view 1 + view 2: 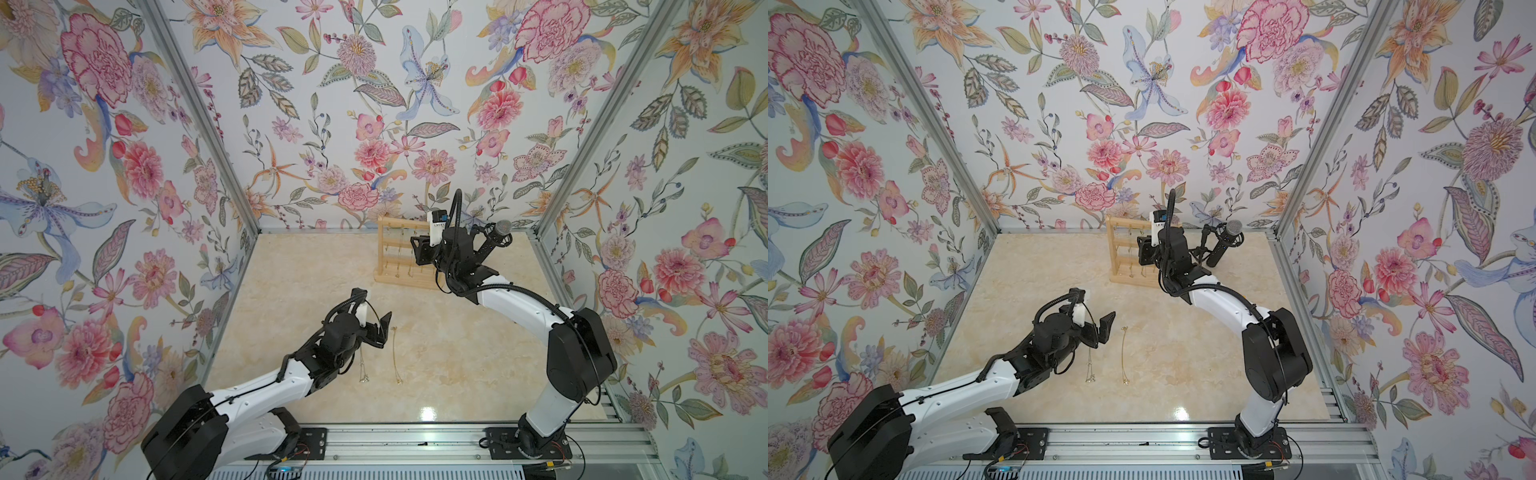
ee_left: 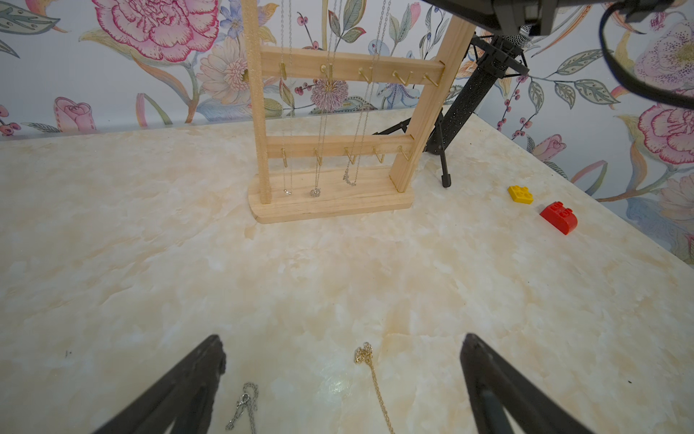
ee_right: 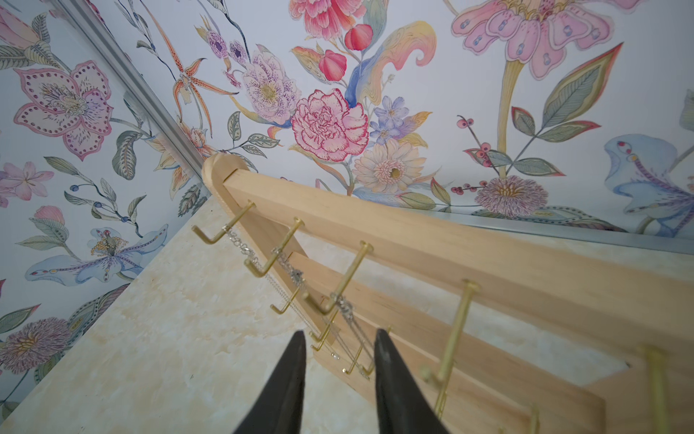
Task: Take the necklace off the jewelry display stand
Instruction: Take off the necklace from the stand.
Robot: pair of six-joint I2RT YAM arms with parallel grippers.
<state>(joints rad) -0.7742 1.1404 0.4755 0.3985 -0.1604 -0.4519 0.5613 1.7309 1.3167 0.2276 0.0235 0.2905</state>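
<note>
Marble table (image 1: 457, 353) | jewelry display stand (image 1: 395, 279) upright at its 12 o'clock | left gripper (image 2: 342, 336) near centre, jaws spread wide, empty | right gripper (image 3: 340, 332) at stand's top bar, jaws narrowly parted, hanging silver necklace (image 3: 347, 310) between them, contact we cannot tell | gold necklace (image 2: 371, 375), silver chain (image 2: 246, 402) flat at stand's 6 o'clock | white wrist module (image 1: 437, 224): print unreadable

At the back of the surface (image 1: 449, 345), close to the rear wall: jewelry display stand (image 1: 399, 279), microphone tripod (image 1: 496, 239) just behind its right end. On the top bar's hooks, three necklaces (image 2: 314, 192) hanging side by side, toward the left post. In front, well apart, two loose necklaces (image 1: 394, 353) lying parallel under the left gripper (image 1: 385, 330). Right gripper (image 3: 340, 332) before the top bar.
</note>
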